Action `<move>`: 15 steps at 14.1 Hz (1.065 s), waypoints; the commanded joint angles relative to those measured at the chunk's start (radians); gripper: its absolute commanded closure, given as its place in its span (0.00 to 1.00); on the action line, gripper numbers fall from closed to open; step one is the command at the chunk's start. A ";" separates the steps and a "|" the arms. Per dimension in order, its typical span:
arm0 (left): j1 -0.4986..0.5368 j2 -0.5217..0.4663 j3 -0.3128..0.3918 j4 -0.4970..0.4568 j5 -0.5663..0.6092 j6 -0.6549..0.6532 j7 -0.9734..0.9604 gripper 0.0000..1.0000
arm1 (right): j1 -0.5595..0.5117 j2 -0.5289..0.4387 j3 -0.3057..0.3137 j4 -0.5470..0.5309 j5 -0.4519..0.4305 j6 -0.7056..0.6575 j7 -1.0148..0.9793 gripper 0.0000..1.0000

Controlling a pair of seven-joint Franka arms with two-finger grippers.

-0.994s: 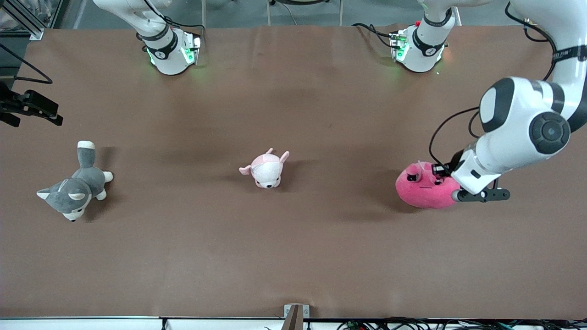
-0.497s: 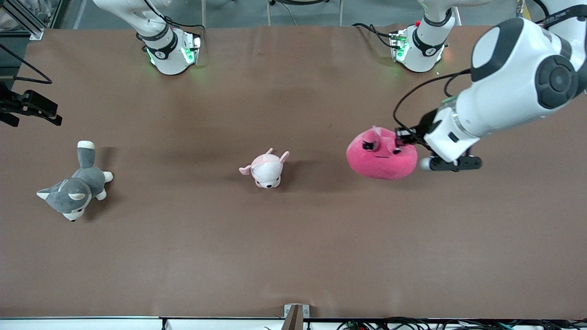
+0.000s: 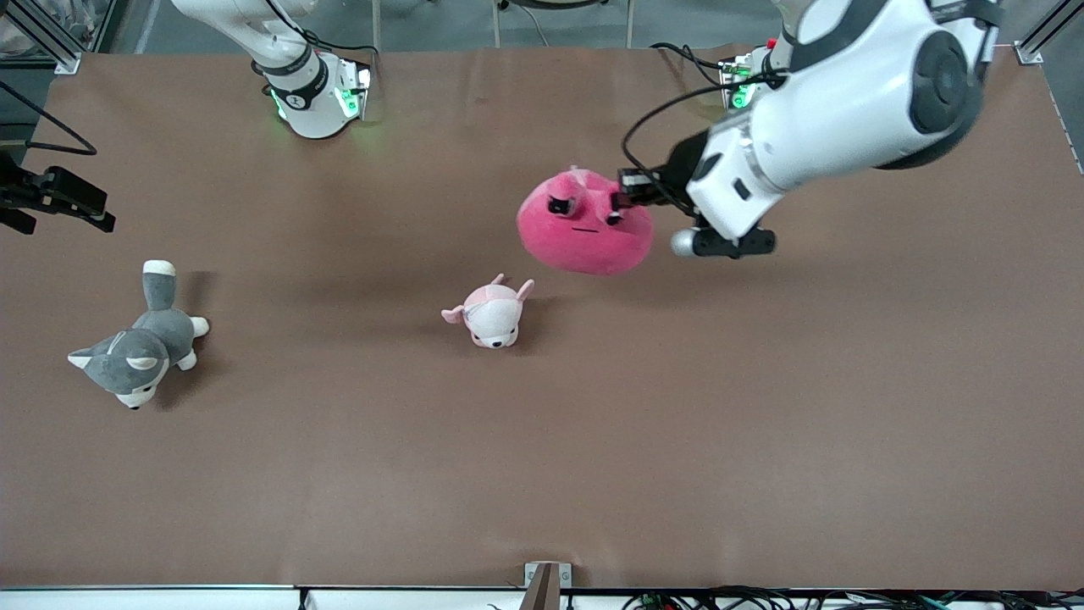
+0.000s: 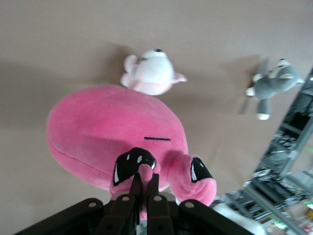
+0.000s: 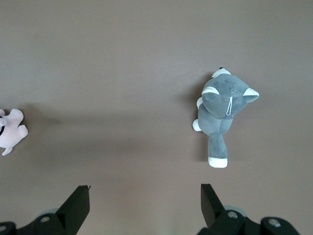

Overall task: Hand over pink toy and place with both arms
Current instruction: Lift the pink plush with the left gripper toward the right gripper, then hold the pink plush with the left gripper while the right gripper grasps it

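A: Where's the pink toy (image 3: 586, 227)?
B: In the air over mid-tabletop (image 3: 762, 424), above the small pale plush (image 3: 490, 314), pinched at its top by the left end effector (image 4: 145, 188).
A: And the receiver?
B: The right end effector (image 5: 145, 204) hangs spread and empty over the grey plush (image 3: 140, 343), well apart toward its own end.

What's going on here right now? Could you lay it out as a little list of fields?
pink toy: lifted off the table, hanging in the air
left gripper: shut on the pink toy, pinching it near one eye
right gripper: open, holding nothing, waiting above the table near the grey plush
small pale pink plush: lying mid-table
grey plush: lying toward the right arm's end
handover: not yet done
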State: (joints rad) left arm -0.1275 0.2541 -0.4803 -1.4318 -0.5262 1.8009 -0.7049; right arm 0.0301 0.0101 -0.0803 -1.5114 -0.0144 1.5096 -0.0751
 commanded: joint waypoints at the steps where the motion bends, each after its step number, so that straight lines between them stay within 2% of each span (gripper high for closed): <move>1: -0.092 0.049 -0.004 0.037 -0.035 0.121 -0.062 1.00 | 0.010 -0.025 -0.001 -0.023 -0.018 0.000 0.006 0.00; 3: -0.153 0.074 -0.003 0.037 -0.079 0.255 -0.138 0.99 | 0.022 -0.024 0.002 -0.020 0.004 0.003 0.017 0.00; 7: -0.291 0.178 -0.003 0.092 -0.083 0.555 -0.298 0.99 | 0.117 -0.018 0.001 -0.024 0.195 0.008 0.148 0.00; 9: -0.346 0.238 -0.003 0.122 -0.083 0.671 -0.338 0.99 | 0.181 0.010 0.001 -0.026 0.255 0.011 0.158 0.00; 13: -0.422 0.307 -0.004 0.123 -0.083 0.862 -0.358 0.99 | 0.234 0.037 0.001 -0.023 0.413 0.011 0.241 0.00; 15: -0.434 0.320 -0.003 0.129 -0.083 0.877 -0.367 0.99 | 0.249 0.045 0.001 -0.023 0.438 0.006 0.268 0.00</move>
State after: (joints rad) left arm -0.5463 0.5499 -0.4826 -1.3484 -0.5901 2.6607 -1.0583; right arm 0.2668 0.0634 -0.0697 -1.5205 0.3828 1.5164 0.1600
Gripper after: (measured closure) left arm 0.934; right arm 0.000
